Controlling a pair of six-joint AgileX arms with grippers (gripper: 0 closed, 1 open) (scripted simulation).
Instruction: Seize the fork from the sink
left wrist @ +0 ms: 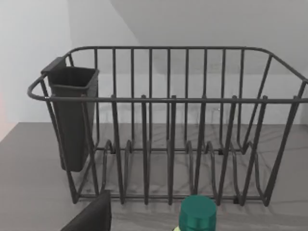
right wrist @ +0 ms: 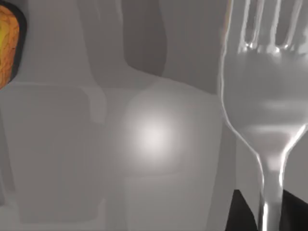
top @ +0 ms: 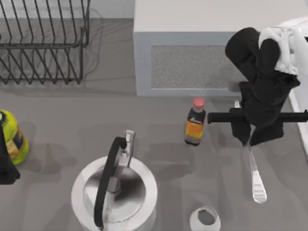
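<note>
Fork in the right gripper, long axis near twelve-to-six

The fork is held up over the grey sink floor at the top view's right, tines toward twelve o'clock, rounded handle end toward six, just at three o'clock of the sauce bottle. The right gripper is on it just below the neck; whether its fingers are spread I cannot tell. The left arm is parked far off at nine o'clock.

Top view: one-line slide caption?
Right tool holding slim silver metal fork beside red-capped sauce bottle, above the grey sink floor.
</note>
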